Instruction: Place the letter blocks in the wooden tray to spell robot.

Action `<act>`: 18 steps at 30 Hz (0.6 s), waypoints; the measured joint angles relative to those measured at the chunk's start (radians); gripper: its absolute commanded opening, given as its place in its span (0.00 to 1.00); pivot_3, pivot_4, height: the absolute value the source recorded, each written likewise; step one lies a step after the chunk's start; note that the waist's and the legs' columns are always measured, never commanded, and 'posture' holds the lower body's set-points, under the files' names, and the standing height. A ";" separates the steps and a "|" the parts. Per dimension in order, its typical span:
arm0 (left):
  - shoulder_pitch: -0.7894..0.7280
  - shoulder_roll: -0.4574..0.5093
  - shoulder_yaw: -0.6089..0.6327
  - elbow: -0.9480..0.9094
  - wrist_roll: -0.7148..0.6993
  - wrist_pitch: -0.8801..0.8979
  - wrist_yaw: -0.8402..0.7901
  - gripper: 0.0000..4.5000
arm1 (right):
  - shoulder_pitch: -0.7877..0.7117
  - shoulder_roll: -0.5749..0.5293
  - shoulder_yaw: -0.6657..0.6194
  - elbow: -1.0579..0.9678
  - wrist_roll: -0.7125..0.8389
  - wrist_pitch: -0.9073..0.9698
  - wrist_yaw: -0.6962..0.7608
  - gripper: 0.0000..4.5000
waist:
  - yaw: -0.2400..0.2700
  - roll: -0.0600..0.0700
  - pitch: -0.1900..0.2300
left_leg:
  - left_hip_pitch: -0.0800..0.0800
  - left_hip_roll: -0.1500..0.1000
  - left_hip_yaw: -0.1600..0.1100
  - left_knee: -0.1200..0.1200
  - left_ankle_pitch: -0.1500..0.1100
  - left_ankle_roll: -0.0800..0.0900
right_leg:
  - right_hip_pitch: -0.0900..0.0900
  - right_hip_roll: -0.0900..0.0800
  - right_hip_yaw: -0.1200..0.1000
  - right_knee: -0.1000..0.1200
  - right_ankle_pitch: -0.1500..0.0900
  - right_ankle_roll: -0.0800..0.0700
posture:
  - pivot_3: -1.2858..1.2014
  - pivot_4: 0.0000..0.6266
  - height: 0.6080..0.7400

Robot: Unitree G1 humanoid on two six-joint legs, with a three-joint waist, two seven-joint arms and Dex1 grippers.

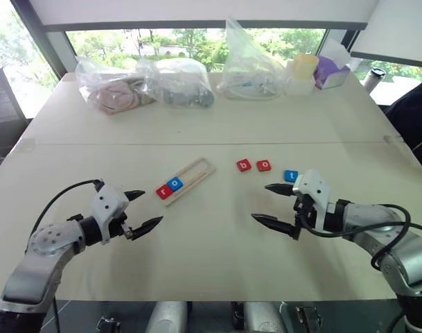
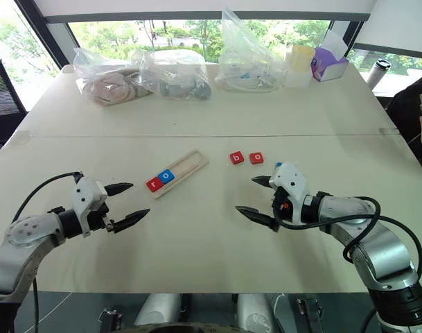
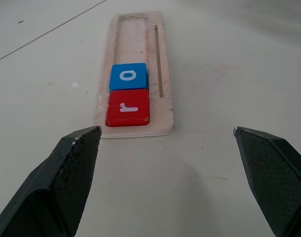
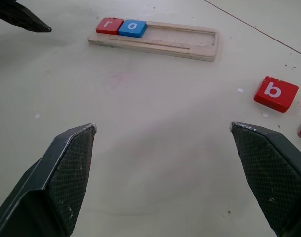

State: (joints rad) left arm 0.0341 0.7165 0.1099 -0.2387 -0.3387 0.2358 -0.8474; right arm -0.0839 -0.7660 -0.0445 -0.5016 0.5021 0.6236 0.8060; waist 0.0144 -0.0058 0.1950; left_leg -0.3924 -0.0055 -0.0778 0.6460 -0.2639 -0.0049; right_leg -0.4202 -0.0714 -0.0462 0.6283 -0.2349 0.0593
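You have two of the five tiles seated: the red r block (image 3: 127,107) and the blue o block (image 3: 128,76) sit side by side at the near end of the wooden tray (image 1: 199,171), which lies at an angle on the white table (image 1: 197,125), and the rest of its slot is bare. The red b block (image 1: 244,165) and the red o block (image 1: 264,165) lie flat just beside each other to the right of the tray, and the blue t block (image 1: 291,175) lies a little farther right, close behind your right gripper (image 1: 275,205). That gripper hangs over bare table with its jaws spread wide and nothing between them; your left gripper (image 1: 143,209) is likewise wide open and empty, aimed at the tray's filled end. The b goes in next, so watch that you don't grab the red o beside it by mistake, or nudge it while closing on the b. The tiles are thin and flat, so a pinch may slip or tip one. The tray looks light and loose; pushing a tile in at an angle could shove it sideways or dislodge the r and o. Keep the left fingers (image 3: 73,168) clear of that end.
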 measured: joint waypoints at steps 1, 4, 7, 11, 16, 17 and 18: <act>-0.023 -0.004 -0.006 0.030 0.005 -0.012 -0.005 1.00 | 0.004 0.000 0.000 -0.001 -0.007 -0.002 -0.004 1.00 | 0.000 0.000 0.000 | 0.000 0.000 0.000 0.000 0.000 0.000 | 0.000 0.000 0.000 0.000 0.000 0.000 | 0.52 0.24 1.00; -0.104 -0.020 -0.026 0.139 0.025 -0.049 -0.028 1.00 | 0.009 0.005 0.006 -0.006 -0.013 -0.004 -0.019 1.00 | 0.000 0.000 0.000 | 0.000 0.000 0.000 0.000 0.000 0.000 | 0.000 0.001 0.000 0.001 0.000 0.000 | 0.52 0.24 1.00; -0.180 -0.058 -0.063 0.264 0.053 -0.093 -0.048 1.00 | 0.025 0.016 0.012 -0.016 -0.020 -0.005 -0.037 1.00 | -0.001 0.000 0.000 | 0.000 -0.001 0.001 0.000 0.000 0.000 | 0.000 0.001 0.001 0.001 0.000 0.001 | 0.52 0.24 1.00; -0.237 -0.100 -0.097 0.361 0.071 -0.137 -0.068 1.00 | 0.030 0.020 0.016 -0.020 -0.028 -0.008 -0.053 1.00 | -0.001 0.000 0.000 | 0.000 0.000 0.001 0.000 0.000 0.000 | -0.001 0.001 0.001 0.001 0.002 0.003 | 0.52 0.24 1.00; -0.270 -0.125 -0.105 0.436 0.081 -0.149 -0.087 1.00 | 0.036 0.020 0.018 -0.029 -0.030 -0.012 -0.058 1.00 | -0.001 0.000 0.000 | 0.001 0.000 0.001 0.000 0.000 0.000 | 0.000 0.004 0.003 0.002 0.002 0.003 | 0.52 0.24 1.00; -0.277 -0.129 -0.107 0.442 0.086 -0.154 -0.089 1.00 | 0.035 0.021 0.018 -0.029 -0.031 -0.012 -0.060 1.00 | -0.001 0.000 0.000 | 0.001 0.001 0.001 0.000 0.000 0.000 | 0.000 0.004 0.003 0.002 0.002 0.003 | 0.52 0.24 1.00; -0.281 -0.132 -0.108 0.447 0.090 -0.158 -0.091 1.00 | 0.035 0.020 0.019 -0.029 -0.034 -0.013 -0.063 1.00 | 0.000 0.000 0.000 | 0.001 0.001 0.001 0.001 0.000 0.000 | 0.000 0.004 0.003 0.002 0.002 0.003 | 0.52 0.24 1.00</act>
State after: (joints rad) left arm -0.2473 0.5846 0.0016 0.2085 -0.2487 0.0777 -0.9383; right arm -0.0485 -0.7455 -0.0252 -0.5307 0.4676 0.6105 0.7434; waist 0.0145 -0.0061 0.1949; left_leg -0.3915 -0.0050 -0.0766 0.6465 -0.2638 -0.0047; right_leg -0.4205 -0.0677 -0.0433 0.6300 -0.2328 0.0620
